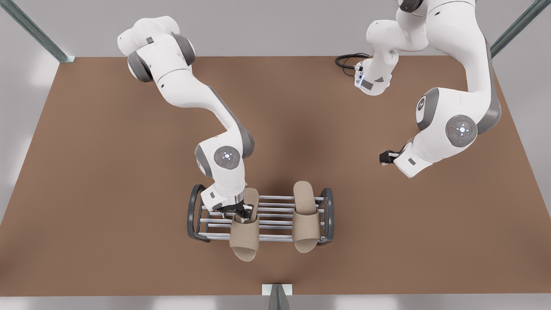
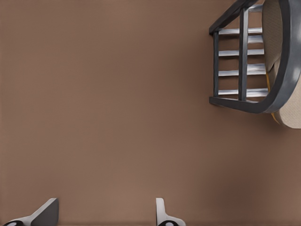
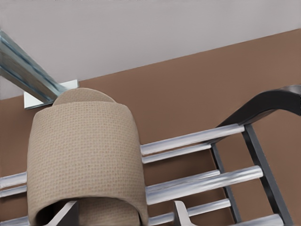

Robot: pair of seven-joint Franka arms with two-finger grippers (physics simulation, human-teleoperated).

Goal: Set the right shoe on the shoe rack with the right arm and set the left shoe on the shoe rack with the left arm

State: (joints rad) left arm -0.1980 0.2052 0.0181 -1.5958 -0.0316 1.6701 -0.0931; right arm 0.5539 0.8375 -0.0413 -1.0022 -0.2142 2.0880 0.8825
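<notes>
**Setting the right shoe down on the rack**

My right gripper (image 1: 243,212) is reaching into the right shoe (image 1: 244,234), fingers (image 3: 65,215) spread apart at the band's mouth, the shoe lying across the shoe rack (image 1: 196,211) bars. I should lift straight out so the band isn't dragged. My left gripper (image 1: 384,157) is waiting well apart, open and empty; the left shoe (image 1: 306,217) is already lying on the rack.

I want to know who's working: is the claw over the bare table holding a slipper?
No. The left claw hangs open over the bare brown table, away from the shoe rack.
</notes>
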